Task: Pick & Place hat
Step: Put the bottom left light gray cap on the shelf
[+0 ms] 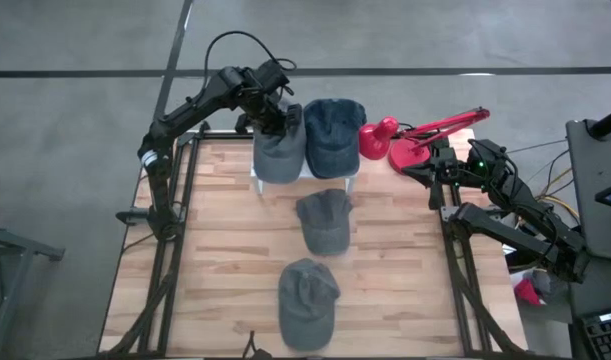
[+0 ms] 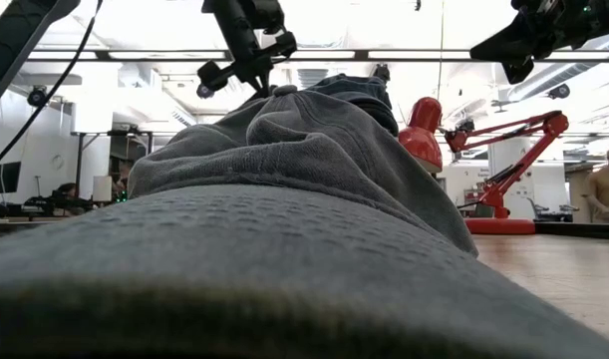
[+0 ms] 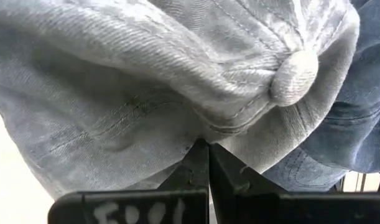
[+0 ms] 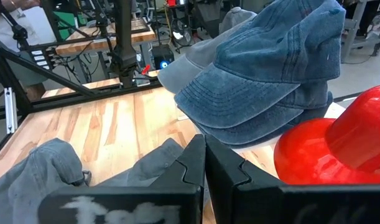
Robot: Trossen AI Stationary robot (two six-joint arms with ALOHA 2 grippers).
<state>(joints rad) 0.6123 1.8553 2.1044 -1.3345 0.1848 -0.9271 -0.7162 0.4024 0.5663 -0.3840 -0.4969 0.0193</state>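
Observation:
Several denim caps are in view. A pale grey cap [image 1: 277, 152] lies on a white stand [image 1: 255, 183] at the table's far edge, beside stacked blue caps [image 1: 333, 135] [image 4: 270, 74]. My left gripper [image 1: 273, 115] [image 3: 205, 149] is at the grey cap's far end, shut on its cloth. Two more grey caps lie flat on the wood, one mid-table [image 1: 323, 220] and one near the front edge [image 1: 307, 300] [image 2: 284, 249]. My right gripper [image 4: 204, 149] [image 1: 435, 172] hovers shut at the table's right side, touching nothing. My left gripper pinches a fold of the grey cap's crown cloth [image 3: 208, 127] between its two fingertips, close to the top button [image 3: 293, 74]. It comes slanting down from the far left side. The cap rests on the white stand against the blue caps.
A red desk lamp [image 1: 415, 140] [image 4: 345, 143] stands at the far right corner, its head close to the blue caps. The near grey cap fills most of the low view. Bare wood [image 1: 225, 250] lies left and right of the row of caps.

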